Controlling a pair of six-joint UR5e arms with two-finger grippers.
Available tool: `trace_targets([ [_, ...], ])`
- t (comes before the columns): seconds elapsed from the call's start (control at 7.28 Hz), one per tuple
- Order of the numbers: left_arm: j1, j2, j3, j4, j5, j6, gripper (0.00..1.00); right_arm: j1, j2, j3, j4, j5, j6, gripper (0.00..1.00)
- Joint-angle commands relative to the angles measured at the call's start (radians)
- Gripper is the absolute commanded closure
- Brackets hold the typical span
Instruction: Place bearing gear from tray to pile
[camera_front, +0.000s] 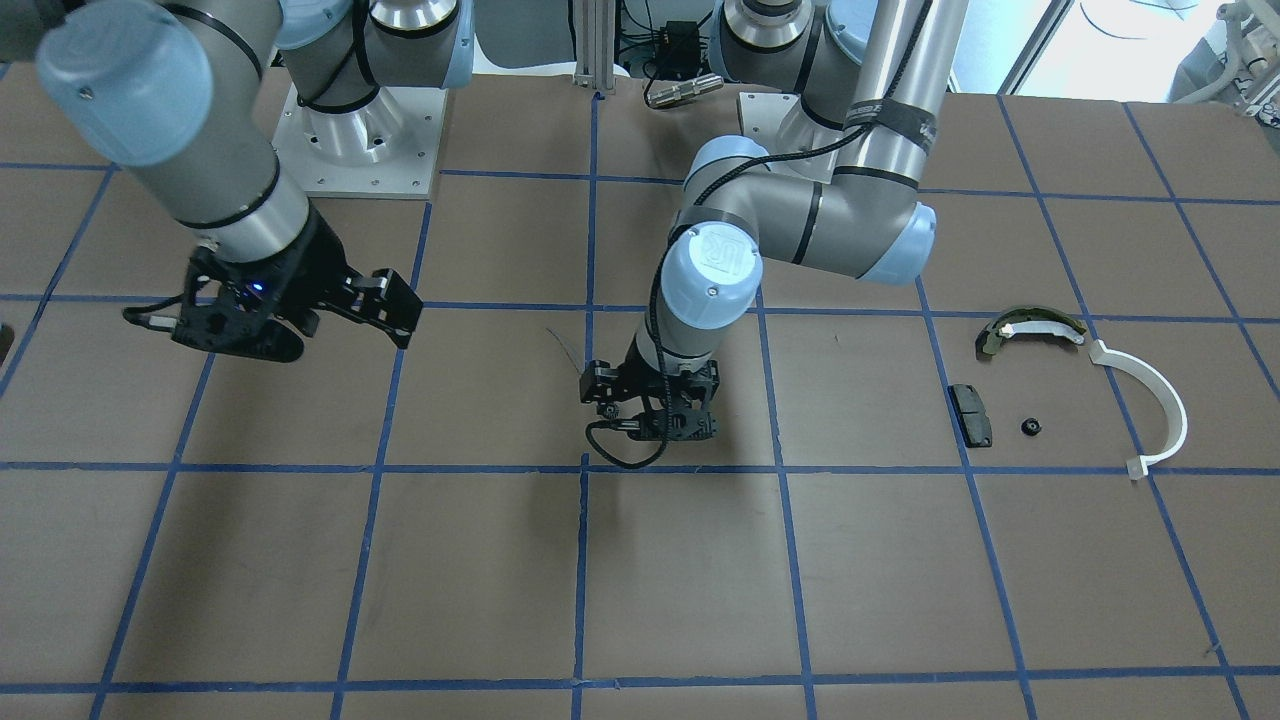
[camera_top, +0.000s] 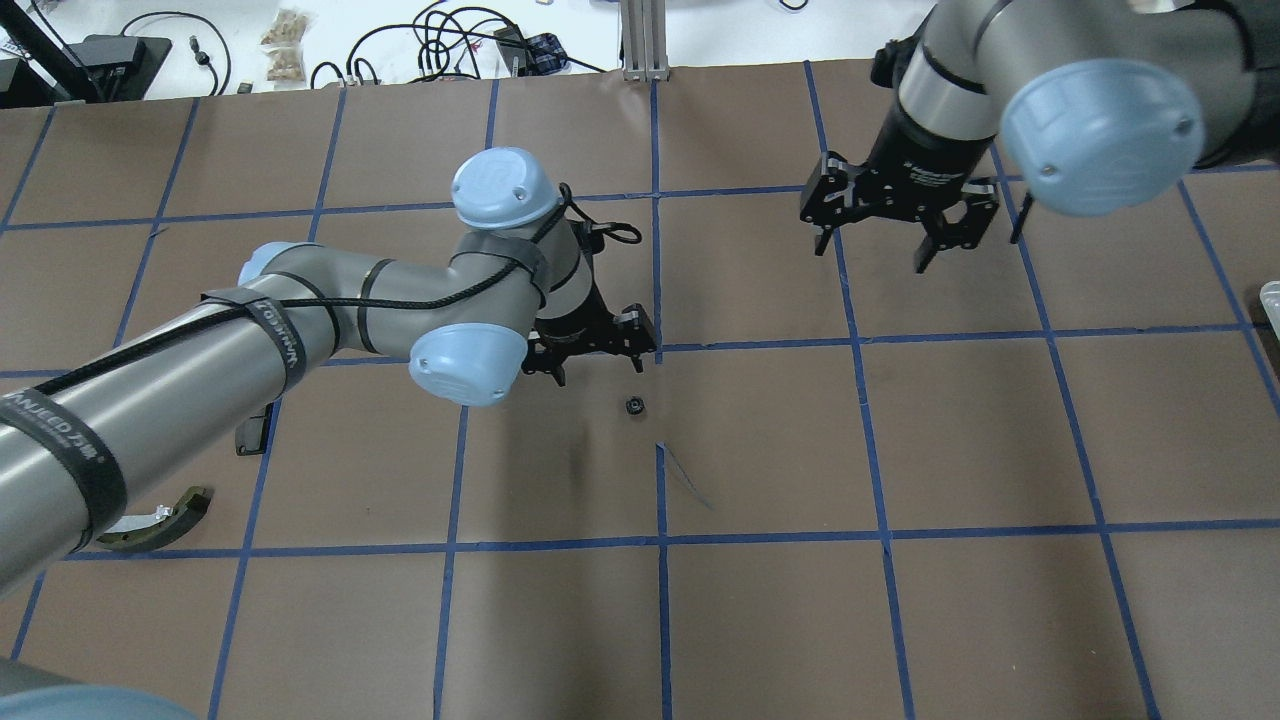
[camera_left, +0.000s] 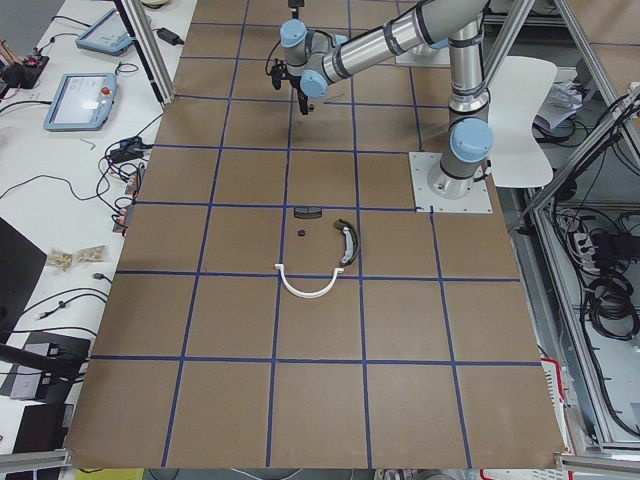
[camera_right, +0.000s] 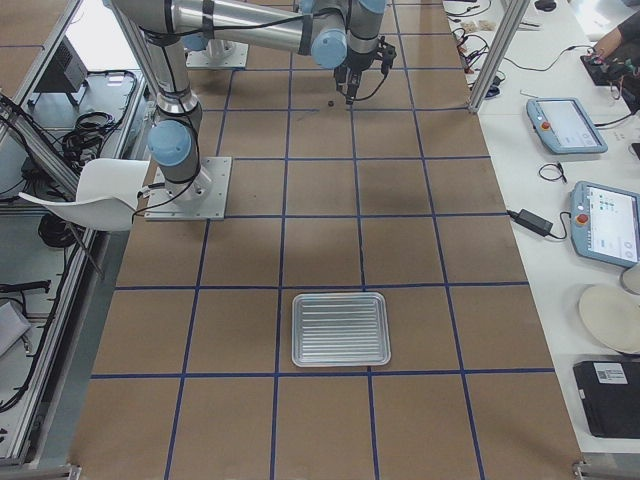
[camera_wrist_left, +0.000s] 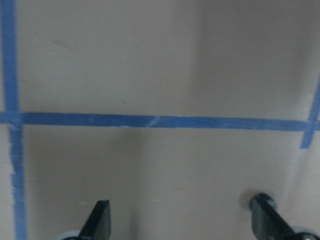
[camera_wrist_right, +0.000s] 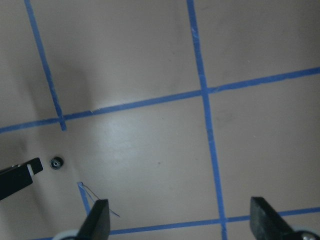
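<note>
- Worktop (camera_top: 900, 620): brown sheet, gridded with blue tape.
- Tray (camera_right: 340, 328): ribbed metal, lying flat towards the worktop's right end, about midway between the robot's edge and the operators' edge.
- Pile (camera_front: 1068, 395): loose cluster towards the left end, about midway between the long edges and well apart from both hands.
- Left hand (camera_top: 599, 372): pointing down, low over the middle of the worktop, fingers apart, nothing between them.
- Right hand (camera_top: 871, 255): held above the worktop between the middle and the right end, fingers apart, nothing between them.
- White half-ring strip (camera_front: 1180, 420): the pile's member nearest the left end.
- Olive-and-white curved shoe (camera_front: 1030, 320): on the pile's robot-edge side, one tip just beside the strip.
- Black rectangular pad (camera_front: 970, 414): the pile's member nearest the middle.
- Bearing gear (camera_top: 633, 405): lying on the worktop just beside the left hand, on the side towards the robot's edge, not gripped, well apart from tray and pile.
- Small black round part (camera_front: 1031, 427): in the pile, just beside the pad.
</note>
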Motion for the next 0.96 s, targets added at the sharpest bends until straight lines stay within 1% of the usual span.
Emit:
trace_targets([
  [0.0,-0.058,-0.038,-0.001,0.052,0.004,-0.041,0.00,-0.034,-0.120,0.000,0.146,-0.108,-0.076,0.00],
  [0.14,-0.062,-0.047,-0.009,0.055,0.004,-0.036,0.01,-0.029,-0.129,-0.002,0.163,-0.108,-0.076,0.00],
  [0.27,-0.062,-0.061,-0.017,0.054,0.007,-0.031,0.09,-0.026,-0.131,-0.005,0.171,-0.108,-0.075,0.00],
  [0.41,-0.062,-0.070,-0.014,0.057,0.013,-0.033,0.10,-0.024,-0.125,0.001,0.163,-0.100,-0.073,0.00],
  [0.55,-0.062,-0.074,-0.017,0.057,0.015,-0.031,0.20,-0.024,-0.120,0.006,0.160,-0.103,-0.076,0.00],
  [0.69,-0.063,-0.075,-0.015,0.055,0.027,-0.031,0.48,-0.023,-0.119,0.009,0.160,-0.103,-0.075,0.00],
  [0.82,-0.063,-0.078,-0.015,0.058,0.062,-0.031,0.85,-0.023,-0.119,0.009,0.160,-0.103,-0.075,0.00],
])
